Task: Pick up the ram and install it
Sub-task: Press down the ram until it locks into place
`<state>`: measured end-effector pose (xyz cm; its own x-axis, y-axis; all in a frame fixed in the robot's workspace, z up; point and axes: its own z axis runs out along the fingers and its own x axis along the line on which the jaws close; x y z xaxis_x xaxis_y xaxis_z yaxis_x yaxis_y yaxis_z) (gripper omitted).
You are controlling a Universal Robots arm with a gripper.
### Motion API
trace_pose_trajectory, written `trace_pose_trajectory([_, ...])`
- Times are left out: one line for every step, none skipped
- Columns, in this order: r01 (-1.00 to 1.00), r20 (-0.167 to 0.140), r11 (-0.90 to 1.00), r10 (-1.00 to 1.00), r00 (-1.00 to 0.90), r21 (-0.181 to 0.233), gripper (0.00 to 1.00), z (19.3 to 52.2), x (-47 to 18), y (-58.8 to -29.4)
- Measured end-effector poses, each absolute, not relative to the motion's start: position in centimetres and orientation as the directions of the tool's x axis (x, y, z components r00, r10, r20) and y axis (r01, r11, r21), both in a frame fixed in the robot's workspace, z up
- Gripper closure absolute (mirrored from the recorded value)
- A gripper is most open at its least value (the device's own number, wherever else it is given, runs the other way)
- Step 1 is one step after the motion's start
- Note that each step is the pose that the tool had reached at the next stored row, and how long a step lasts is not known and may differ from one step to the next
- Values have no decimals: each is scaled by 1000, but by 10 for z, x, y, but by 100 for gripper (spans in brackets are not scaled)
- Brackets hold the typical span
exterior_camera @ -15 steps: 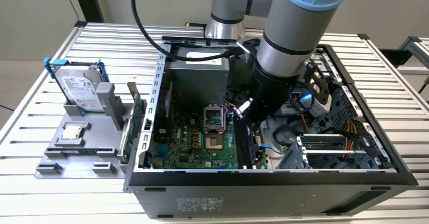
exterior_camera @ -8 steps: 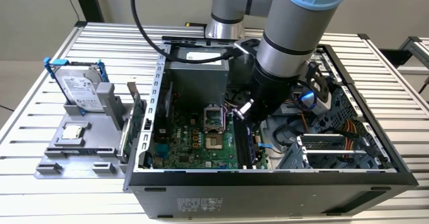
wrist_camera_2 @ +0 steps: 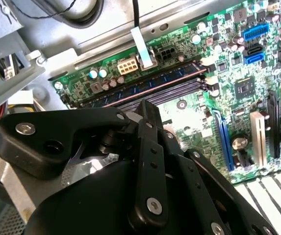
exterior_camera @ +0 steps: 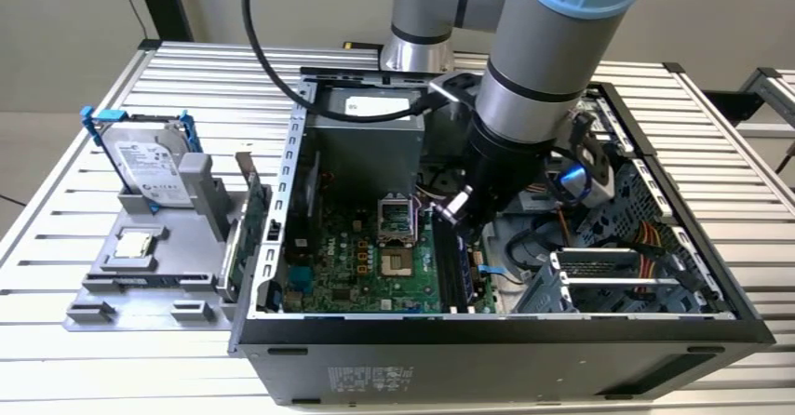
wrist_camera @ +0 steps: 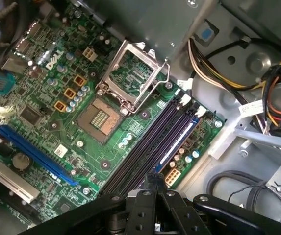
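One blue ram (wrist_camera: 179,139) stick already sits in a slot at the edge of your motherboard (wrist_camera: 89,147), beside the dark empty slots and near the open processor socket (wrist_camera: 98,117). Your tool (wrist_camera: 152,196) hangs just above those slots inside the computer case (exterior_camera: 497,336) on the bench (exterior_camera: 125,359); its fingers are closed.

I am logging finishes. Gripper (wrist_camera_2: 145,196): matt black plastic-looking links with bright metal screws. Motherboard (wrist_camera: 57,142): glossy green board. Ram (wrist_camera_2: 145,88): blue board, dark chips. Case (exterior_camera: 497,350): dull grey sheet metal. Table (exterior_camera: 74,359), lower left of the exterior view: ribbed, satin aluminium-looking slats.
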<state>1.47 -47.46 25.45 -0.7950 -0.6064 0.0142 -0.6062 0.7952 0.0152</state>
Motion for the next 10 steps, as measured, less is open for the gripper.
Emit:
trace_pose_trajectory([-613, 14, 790, -613, -790, 15, 100, 254, 15, -475])
trace_pose_trajectory([-619, 14, 785, -620, -785, 15, 100, 254, 15, -475])
trace_pose_trajectory([-626, 14, 780, -626, -780, 15, 100, 254, 15, -475])
trace_pose_trajectory([-632, 14, 775, -632, -775, 15, 100, 255, 15, -475])
trace_pose_trajectory([-637, 14, 771, -637, -771, 15, 100, 255, 15, -475])
trace_pose_trajectory([-642, 14, 767, -642, -766, 15, 100, 255, 15, -475])
trace_pose_trajectory([-647, 14, 763, -647, -763, 15, 100, 254, 15, -475])
trace_pose_trajectory([-651, 14, 759, -651, -759, 15, 100, 255, 15, -475])
trace_pose_trajectory([-656, 14, 755, -656, -754, 15, 100, 255, 15, -475])
trace_pose_trajectory([-661, 14, 751, -661, -750, 15, 100, 254, 15, -475])
